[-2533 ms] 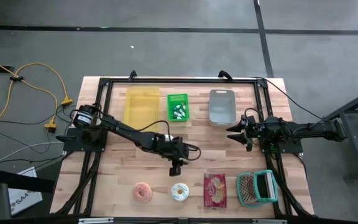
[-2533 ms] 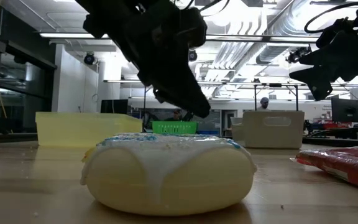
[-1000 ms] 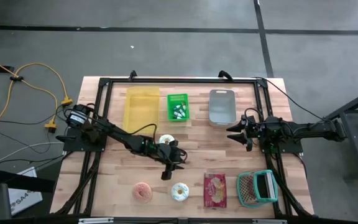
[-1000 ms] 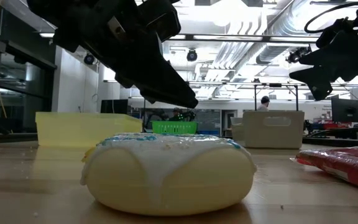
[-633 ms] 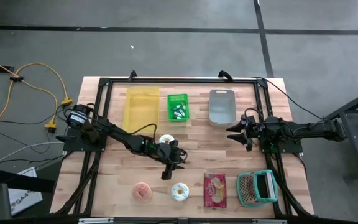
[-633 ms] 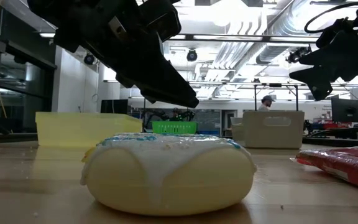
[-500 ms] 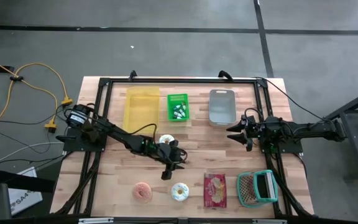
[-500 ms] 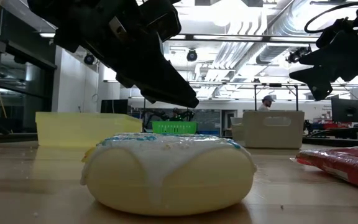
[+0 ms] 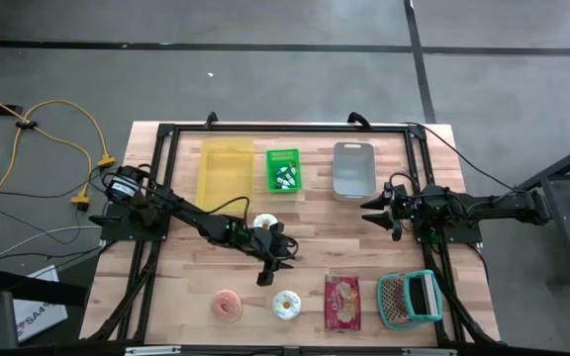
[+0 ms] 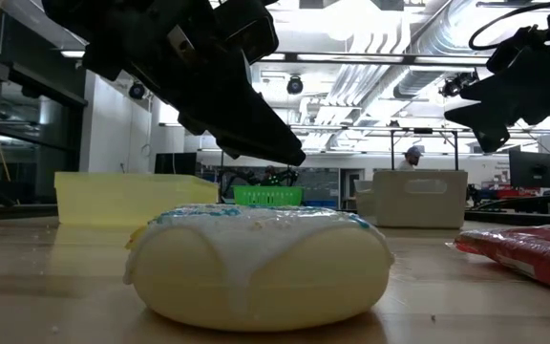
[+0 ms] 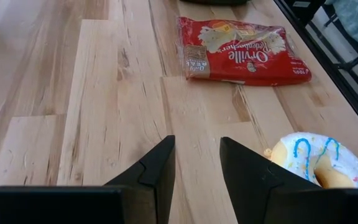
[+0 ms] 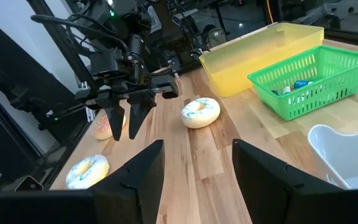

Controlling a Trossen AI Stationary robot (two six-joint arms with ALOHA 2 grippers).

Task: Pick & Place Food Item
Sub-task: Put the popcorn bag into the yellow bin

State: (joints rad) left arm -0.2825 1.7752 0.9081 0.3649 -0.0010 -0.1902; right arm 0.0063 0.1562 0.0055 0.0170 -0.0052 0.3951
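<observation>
The left claw (image 9: 264,275) hangs open and empty over the middle of the worktop (image 9: 176,287), fingers angled down between two white-iced doughnuts. One doughnut (image 9: 264,223) lies flat just behind the claw; the other doughnut (image 9: 286,305), round with no long axis, sits flat near the front edge between a pink doughnut (image 9: 228,304) and a red popcorn packet (image 9: 342,302). The right claw (image 9: 372,209) waits open beside the grey bin (image 9: 353,169).

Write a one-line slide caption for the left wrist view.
Left tool, fingers open and empty, hovers over the wooden table left of a white frosted donut, with a popcorn bag farther ahead.
</observation>
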